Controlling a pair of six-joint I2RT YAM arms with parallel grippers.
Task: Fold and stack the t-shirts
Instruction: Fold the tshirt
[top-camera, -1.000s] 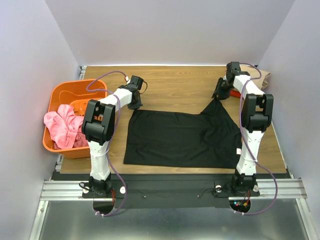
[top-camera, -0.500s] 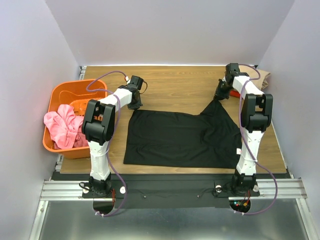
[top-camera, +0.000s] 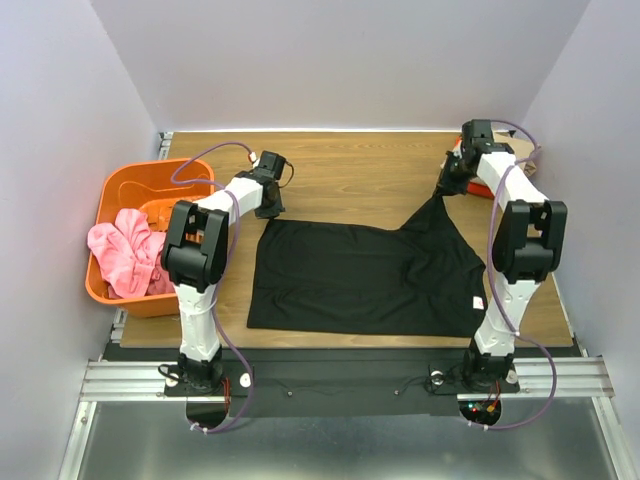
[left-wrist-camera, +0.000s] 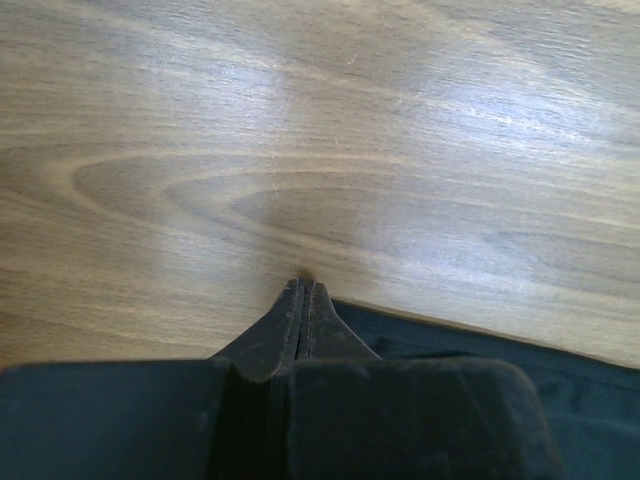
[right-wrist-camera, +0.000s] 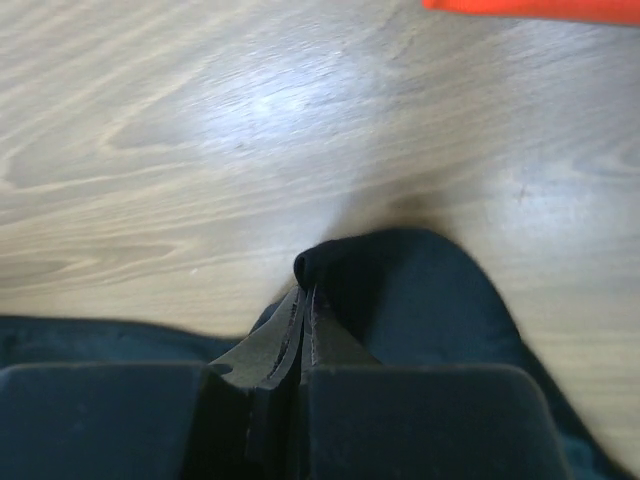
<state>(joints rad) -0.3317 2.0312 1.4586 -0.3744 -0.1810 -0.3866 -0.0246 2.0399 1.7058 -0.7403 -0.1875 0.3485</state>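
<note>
Black shirt (top-camera: 360, 275) has its far right corner pinched in my right tool (right-wrist-camera: 306, 293). My left tool (left-wrist-camera: 304, 288) sits clenched at the far left corner; any cloth inside is hidden.

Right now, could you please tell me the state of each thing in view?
Black t-shirt: spread flat, far right corner drawn into a peak.
Right claw: shut on that corner.
Left claw: shut at the t-shirt's far left corner.
Pink garment: crumpled, draped over the basket's rim.
Orange basket: upright, holding the pink garment.
</note>
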